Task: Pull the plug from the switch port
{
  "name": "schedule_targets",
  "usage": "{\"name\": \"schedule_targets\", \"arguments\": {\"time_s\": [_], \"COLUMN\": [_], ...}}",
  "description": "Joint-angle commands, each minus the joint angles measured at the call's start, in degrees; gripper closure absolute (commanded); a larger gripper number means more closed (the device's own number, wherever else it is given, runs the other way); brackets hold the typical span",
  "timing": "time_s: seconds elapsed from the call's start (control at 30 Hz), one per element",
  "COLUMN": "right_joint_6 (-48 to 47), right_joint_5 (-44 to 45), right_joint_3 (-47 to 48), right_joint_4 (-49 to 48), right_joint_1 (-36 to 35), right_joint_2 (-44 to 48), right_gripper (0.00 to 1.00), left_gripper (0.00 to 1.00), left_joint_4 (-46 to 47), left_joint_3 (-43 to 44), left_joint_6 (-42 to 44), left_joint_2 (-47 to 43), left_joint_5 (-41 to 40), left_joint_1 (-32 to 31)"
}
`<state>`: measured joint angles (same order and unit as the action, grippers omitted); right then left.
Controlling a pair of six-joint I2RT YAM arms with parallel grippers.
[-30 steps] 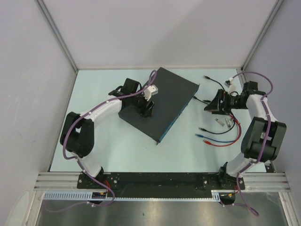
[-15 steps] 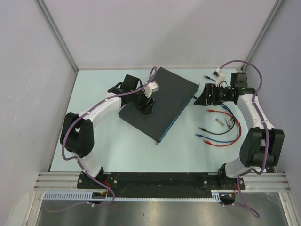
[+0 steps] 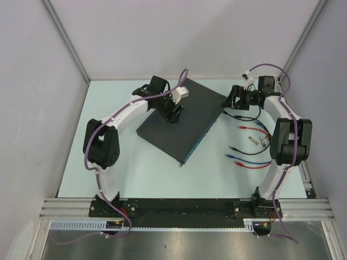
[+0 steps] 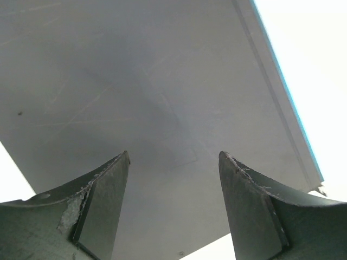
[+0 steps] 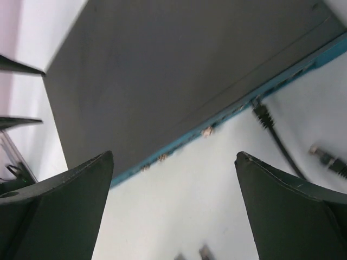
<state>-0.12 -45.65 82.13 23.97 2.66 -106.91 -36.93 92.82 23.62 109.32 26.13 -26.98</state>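
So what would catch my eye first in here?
The big dark-grey switch lies slantwise mid-table, with the left hand open over its top. At its blue edge a black plug sits in a port, the open right hand near it. Loose coloured cables lie to the right.

The switch (image 3: 190, 129) lies mid-frame; a plug (image 5: 261, 112) seemingly sits in its right edge; loose cables (image 3: 250, 153) lie farther right.

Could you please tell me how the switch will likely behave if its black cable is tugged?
The switch is a flat box lying flush on the smooth table, so it probably won't tip but may slide or pivot. Its straight edges and size suggest a rigid, fairly heavy case. The black cable looks thin, likely floppy.
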Motion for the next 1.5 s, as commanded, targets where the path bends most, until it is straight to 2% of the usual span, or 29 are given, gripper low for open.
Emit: {"name": "schedule_targets", "arguments": {"time_s": [0.0, 0.13, 0.17, 0.3, 0.37, 0.5, 0.53, 0.63, 1.1, 1.47], "right_joint_6": [8.64, 13.31, 12.52, 11.28, 11.2, 12.25, 12.86, 14.71, 15.67, 17.08], "right_joint_5": [-10.59, -15.24, -15.87, -17.19, -18.95, -19.65, -20.35, -20.53, -20.88, -19.22], "right_joint_3": [4.62, 5.24, 5.58, 7.87, 7.61, 7.43, 7.17, 6.99, 7.34, 8.93], "right_joint_4": [-11.04, -17.19, -18.16, -18.16, -19.57, -20.27, -21.67, -23.52, -26.16, -24.32], "right_joint_1": [4.02, 5.78, 5.78, 5.78, 5.78, 5.87, 5.96, 6.05, 6.05, 5.78], "right_joint_2": [-6.1, -10.76, -11.56, -16.21, -16.92, -18.86, -19.99, -21.84, -26.94, -28.61], "right_gripper": [0.0, 0.02, 0.11, 0.21, 0.31, 0.37, 0.43, 0.49, 0.56, 0.64], "left_gripper": [0.27, 0.27, 0.27, 0.28, 0.28, 0.28, 0.27, 0.28, 0.27, 0.27], "left_joint_4": [-4.47, -4.38, -4.12, -5.52, -5.87, -6.67, -7.19, -7.72, -8.16, -8.16], "left_joint_3": [5.7, 4.31, 3.69, 3.07, 3.07, 4.12, 4.21, 4.57, 5.27, 6.06], "left_joint_6": [4.68, 5.04, 4.6, 3.19, 2.75, 2.66, 2.66, 2.66, 1.61, 1.26], "left_joint_2": [3.08, 5.55, 6.16, 9.51, 10.3, 11.97, 12.41, 12.85, 13.64, 14.43], "left_joint_5": [-3.44, -4.86, -4.69, -4.33, -4.07, -5.3, -5.47, -5.83, -5.65, -5.56], "left_joint_1": [-0.26, 0.0, 0.09, 0.18, 0.18, 0.18, 0.18, 0.18, 0.18, 0.09]}}
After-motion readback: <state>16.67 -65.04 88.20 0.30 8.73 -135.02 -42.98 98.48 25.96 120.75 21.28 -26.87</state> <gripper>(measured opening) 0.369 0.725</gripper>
